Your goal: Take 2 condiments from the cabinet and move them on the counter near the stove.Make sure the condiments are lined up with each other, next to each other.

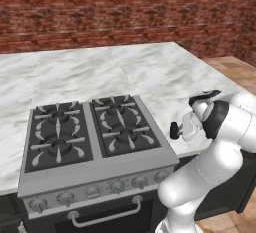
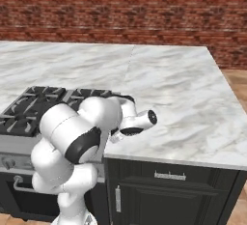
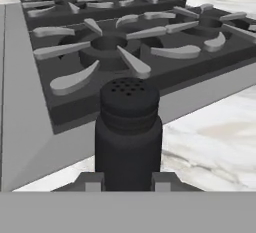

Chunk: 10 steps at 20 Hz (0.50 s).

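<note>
Hand view: the small black perforated-top shaker bottle (image 3: 128, 137) stands upright, clamped between the closed pincer (image 3: 128, 182), near the steel four-burner stove's (image 3: 30, 142) edge.

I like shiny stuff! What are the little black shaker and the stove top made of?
The black shaker looks like matte plastic, though painted metal is possible: dull, with a holed cap. The stove looks like brushed steel, grey with a soft sheen; its grates look like light grey metal.

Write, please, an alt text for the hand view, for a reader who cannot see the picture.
A small black shaker bottle with a perforated cap stands upright between the two dark finger tips of the gripper, which is shut on it. Behind it lie the steel-edged gas stove with light grey grates and, to the right, the white-grey veined marble counter.
</note>
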Motion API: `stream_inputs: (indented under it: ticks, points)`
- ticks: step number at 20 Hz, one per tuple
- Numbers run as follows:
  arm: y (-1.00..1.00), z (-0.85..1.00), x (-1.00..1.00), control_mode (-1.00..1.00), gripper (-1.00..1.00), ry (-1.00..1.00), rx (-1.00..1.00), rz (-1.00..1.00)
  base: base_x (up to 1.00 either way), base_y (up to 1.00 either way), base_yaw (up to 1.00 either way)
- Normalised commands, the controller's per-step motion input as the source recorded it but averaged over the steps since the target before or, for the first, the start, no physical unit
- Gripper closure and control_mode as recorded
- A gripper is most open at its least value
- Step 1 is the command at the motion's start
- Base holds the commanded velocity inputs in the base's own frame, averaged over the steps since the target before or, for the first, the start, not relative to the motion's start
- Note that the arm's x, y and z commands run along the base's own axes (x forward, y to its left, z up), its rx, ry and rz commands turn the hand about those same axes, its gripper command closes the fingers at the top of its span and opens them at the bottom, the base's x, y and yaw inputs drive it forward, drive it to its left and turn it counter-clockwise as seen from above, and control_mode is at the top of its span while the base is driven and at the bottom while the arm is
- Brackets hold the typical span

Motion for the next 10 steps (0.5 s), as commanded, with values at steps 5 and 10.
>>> stream_inputs:
  ticks: [5,10]
  points:
    - [-0.11,-0.17,0.27,-1.0,1.0,0.0,0.0,0.0,0.0,0.0,0.0]
    - [-0.05,-0.24,0.27,-1.0,1.0,0.0,0.0,0.0,0.0,0.0,0.0]
